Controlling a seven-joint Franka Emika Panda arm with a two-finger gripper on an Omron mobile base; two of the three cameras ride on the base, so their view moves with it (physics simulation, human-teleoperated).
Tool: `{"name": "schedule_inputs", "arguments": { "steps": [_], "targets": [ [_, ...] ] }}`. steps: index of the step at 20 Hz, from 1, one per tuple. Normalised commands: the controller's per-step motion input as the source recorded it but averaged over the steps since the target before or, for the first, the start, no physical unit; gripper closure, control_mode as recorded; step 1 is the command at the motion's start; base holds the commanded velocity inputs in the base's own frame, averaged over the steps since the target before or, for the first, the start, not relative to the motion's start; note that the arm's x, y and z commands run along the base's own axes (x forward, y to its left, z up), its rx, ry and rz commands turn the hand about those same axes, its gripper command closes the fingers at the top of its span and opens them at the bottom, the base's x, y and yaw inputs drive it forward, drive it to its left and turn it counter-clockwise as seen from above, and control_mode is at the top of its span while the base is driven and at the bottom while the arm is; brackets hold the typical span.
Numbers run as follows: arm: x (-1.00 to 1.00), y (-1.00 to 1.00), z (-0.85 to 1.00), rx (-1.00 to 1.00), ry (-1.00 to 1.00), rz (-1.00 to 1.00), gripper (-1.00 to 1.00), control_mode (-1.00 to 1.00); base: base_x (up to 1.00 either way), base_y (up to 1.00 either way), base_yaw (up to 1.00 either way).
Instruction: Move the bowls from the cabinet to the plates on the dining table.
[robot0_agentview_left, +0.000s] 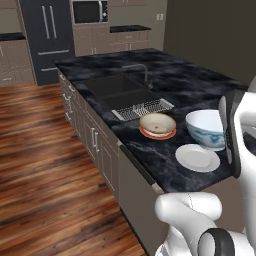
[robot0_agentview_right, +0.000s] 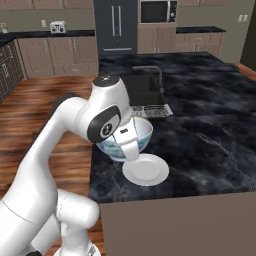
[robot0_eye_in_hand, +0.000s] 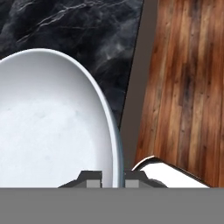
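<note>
Looking from the left base, the white bowl (robot0_agentview_left: 206, 128) hangs above the black table (robot0_agentview_left: 150, 150) just beyond the white plate (robot0_agentview_left: 197, 157), while the cream bowl (robot0_agentview_left: 157, 123) sits on the orange plate (robot0_agentview_left: 158, 133) beside the sink (robot0_agentview_left: 117, 92). From the right base, the arm's hand covers the white bowl's (robot0_agentview_right: 142, 135) near side over the white plate (robot0_agentview_right: 146, 169). In the hand view, the gripper (robot0_eye_in_hand: 113, 178) pinches the white bowl's (robot0_eye_in_hand: 48, 127) rim between nearly closed fingers, with wood floor (robot0_eye_in_hand: 188, 87) to the right.
</note>
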Motion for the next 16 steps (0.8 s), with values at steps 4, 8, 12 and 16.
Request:
{"name": "schedule_inputs", "arguments": {
  "steps": [4,8,12,16],
  "targets": [
    [0.16,-0.11,-0.2,0.0,-0.02,0.0,1.0,-1.0,0.0,0.0,0.0],
    [0.15,-0.1,-0.2,0.0,-0.01,0.01,1.0,-1.0,0.0,0.0,0.0],
    [0.14,-0.09,-0.22,0.0,0.0,0.01,1.0,-1.0,0.0,0.0,0.0],
    [0.14,-0.08,-0.21,0.0,-0.01,0.01,1.0,-1.0,0.0,0.0,0.0]
  ]
}}
